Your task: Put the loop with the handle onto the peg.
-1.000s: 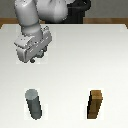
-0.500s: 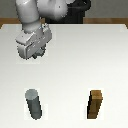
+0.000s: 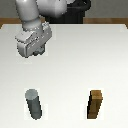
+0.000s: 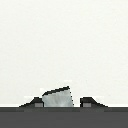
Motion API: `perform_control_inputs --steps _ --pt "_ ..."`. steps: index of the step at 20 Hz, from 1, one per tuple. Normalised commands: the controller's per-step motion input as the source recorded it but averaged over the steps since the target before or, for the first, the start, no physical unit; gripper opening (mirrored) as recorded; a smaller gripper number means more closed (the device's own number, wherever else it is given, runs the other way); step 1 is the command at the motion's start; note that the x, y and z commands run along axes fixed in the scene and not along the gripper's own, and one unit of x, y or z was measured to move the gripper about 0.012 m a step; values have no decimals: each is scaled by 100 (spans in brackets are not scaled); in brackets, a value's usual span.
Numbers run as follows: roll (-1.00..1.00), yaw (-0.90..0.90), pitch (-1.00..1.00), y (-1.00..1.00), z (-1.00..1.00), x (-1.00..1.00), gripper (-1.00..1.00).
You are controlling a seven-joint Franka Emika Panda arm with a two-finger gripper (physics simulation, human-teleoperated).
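A pale grey piece is seen in the wrist view, wedged between the two dark fingers, and it is judged to be the loop with the handle, or part of it. Only an angled, flat-faced slab with a dark upper edge can be made out; the round hole and the stubby tab are not shown, so which end is gripped cannot be told. The fingers are closed against this piece from both sides, one pad at each flank.

In the exterior view the loop itself is hidden under the hand. The gripper is held above the desk, towards the exterior view's left and at the far side of the working area. The peg is stood upright nearer the camera, a dark grey cylinder with a lighter round top, well apart from the gripper and almost directly in line below it in that picture. That is the relation to be watched: the carried piece must be brought across the open desk towards the peg, then centred over its top with the hole level, before it is lowered.

A brown wooden block is stood beside the peg, off to the exterior view's right, well clear of the likely path.
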Motion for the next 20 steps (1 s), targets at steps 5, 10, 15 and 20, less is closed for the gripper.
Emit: perform_control_inputs --steps 5,10,15,20 --pt "0 0 0 0 40 0 -100" --pt "0 0 0 0 80 0 -100" --pt "0 3 0 0 0 0 -100" --pt "0 95 0 0 0 0 -100"
